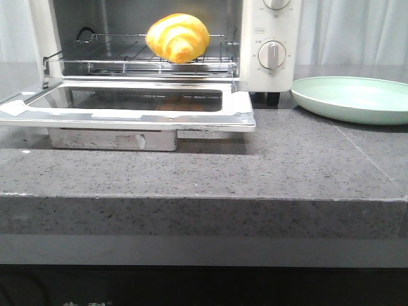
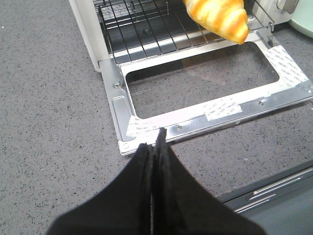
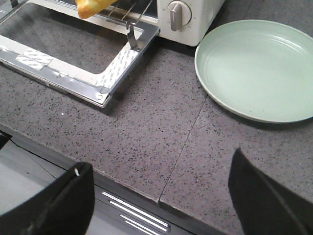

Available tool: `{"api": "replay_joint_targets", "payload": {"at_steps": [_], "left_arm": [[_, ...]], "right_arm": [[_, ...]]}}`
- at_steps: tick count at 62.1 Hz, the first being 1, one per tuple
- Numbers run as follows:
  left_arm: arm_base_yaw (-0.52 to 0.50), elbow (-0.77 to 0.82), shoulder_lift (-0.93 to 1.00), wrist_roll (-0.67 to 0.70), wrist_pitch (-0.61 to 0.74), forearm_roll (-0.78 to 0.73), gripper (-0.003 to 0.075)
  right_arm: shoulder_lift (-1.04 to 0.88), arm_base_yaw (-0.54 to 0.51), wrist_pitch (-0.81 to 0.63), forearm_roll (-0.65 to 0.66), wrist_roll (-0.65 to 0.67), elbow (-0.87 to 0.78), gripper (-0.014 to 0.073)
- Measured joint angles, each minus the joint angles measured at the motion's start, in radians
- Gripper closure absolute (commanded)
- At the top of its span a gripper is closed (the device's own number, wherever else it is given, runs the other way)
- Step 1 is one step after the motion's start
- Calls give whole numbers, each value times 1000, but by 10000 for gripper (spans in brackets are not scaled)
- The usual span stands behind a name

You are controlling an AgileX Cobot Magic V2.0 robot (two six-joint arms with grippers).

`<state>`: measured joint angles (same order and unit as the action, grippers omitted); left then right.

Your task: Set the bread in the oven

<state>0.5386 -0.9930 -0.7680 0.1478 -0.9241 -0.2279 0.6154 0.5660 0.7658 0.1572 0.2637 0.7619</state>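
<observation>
Upper centre of front view: glossy golden-yellow striped bread [image 1: 178, 37] sits on the wire rack [image 1: 115, 54] inside the white toaster oven [image 1: 271, 38], door [image 1: 127, 105] down.
Left gripper [image 2: 155, 139]: pinched closed, empty.
Right gripper [image 3: 159, 196]: fingers spread wide, empty.
Risk: bun's near the rack's front edge, so lifting the door could nudge it off.

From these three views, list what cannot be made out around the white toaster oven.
- White toaster oven: its top and upper dial are cut off by the front view's edge.
- Dial markings: too small to read.
- Pale green round plate: right rim cut off in front view.
- Glossy golden striped bread: mostly cut off in right wrist view.
</observation>
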Motion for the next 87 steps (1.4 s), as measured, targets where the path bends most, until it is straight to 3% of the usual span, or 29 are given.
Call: {"api": "replay_joint_targets", "payload": {"at_steps": [31,38,49,57,87], "left_arm": [[0,0,-15,0,0,0,738],[0,0,-17,0,0,0,738],[0,0,-17,0,-2,0,738],[0,0,-17,0,-2,0,738],[0,0,-17,0,-2,0,738]], "right_arm": [[-12,0,-8,0,0,-9,47],[-12,0,-8,0,0,-9,199],[-12,0,-8,0,0,-9,528],[-12,0,-8,0,0,-9,672],[-12,0,1,0,0,-9,664]]}}
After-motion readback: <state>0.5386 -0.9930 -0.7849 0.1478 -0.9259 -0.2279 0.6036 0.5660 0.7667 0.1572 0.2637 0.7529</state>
